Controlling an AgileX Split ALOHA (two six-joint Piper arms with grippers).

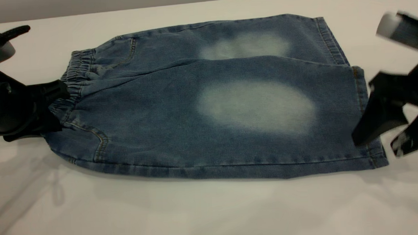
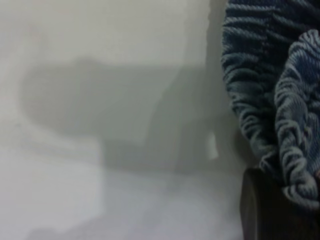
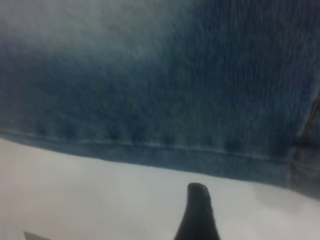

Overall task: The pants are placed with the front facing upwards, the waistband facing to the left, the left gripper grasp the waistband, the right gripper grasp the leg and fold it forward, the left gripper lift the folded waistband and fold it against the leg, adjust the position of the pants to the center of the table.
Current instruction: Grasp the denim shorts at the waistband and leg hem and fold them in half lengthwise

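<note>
Pants [image 1: 208, 107] lie flat on your table [image 1: 198, 211], front up, waistband [image 1: 76, 78] pointing left. Your left gripper [image 1: 57, 98] sits at that waistband, fingers closed on the puckered band. Your right gripper [image 1: 387, 135] hangs at the leg hem on the right, fingers spread apart, one tip [image 3: 198, 215] just off the hem edge.

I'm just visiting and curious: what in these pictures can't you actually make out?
- Left gripper: the exterior view does not show whether it pinches the waistband; its own body hides the fingertips.
- Right gripper: blurred by motion and cut off at the exterior view's edge.
- Pants: the underside lies against the table.
- Right wrist view: only one fingertip shows.
</note>
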